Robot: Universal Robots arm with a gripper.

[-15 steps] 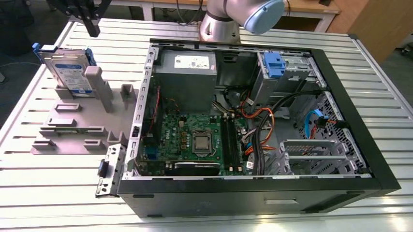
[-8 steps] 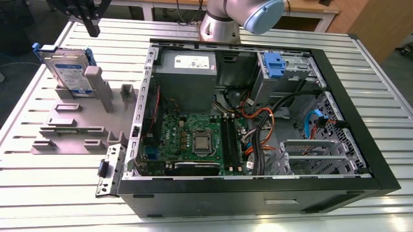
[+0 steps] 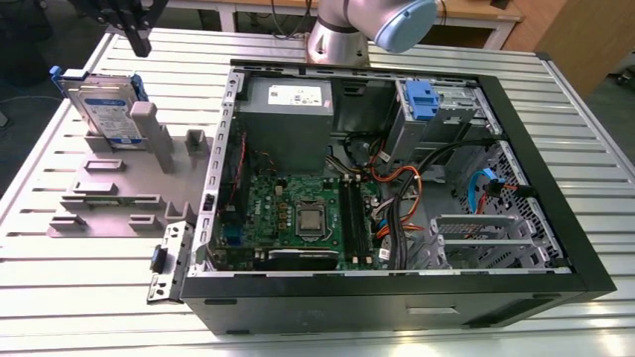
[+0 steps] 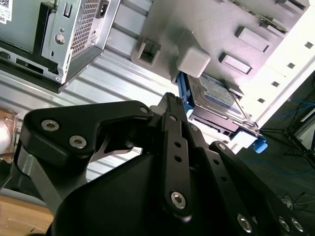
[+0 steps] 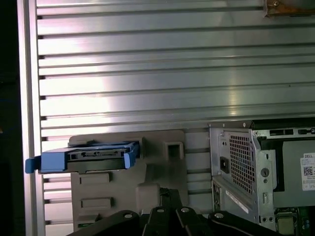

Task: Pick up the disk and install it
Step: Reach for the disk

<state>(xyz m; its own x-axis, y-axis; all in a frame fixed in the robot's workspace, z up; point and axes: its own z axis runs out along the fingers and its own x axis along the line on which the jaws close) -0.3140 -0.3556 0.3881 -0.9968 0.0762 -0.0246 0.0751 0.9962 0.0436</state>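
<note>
Exterior view: gripper (image 3: 140,46), jaws seemingly closed and empty, hangs near the disk (image 3: 103,111), upright in a grey fixture (image 3: 109,201) at the slatted table's (image 3: 59,297) corner; rigid, shock-sensitive, best gripped across its flat faces.

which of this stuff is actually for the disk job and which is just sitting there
For the job: disk, upright in the grey holder; gripper near it; open computer case.
Just there: power supply, motherboard, cables, slatted table.
</note>
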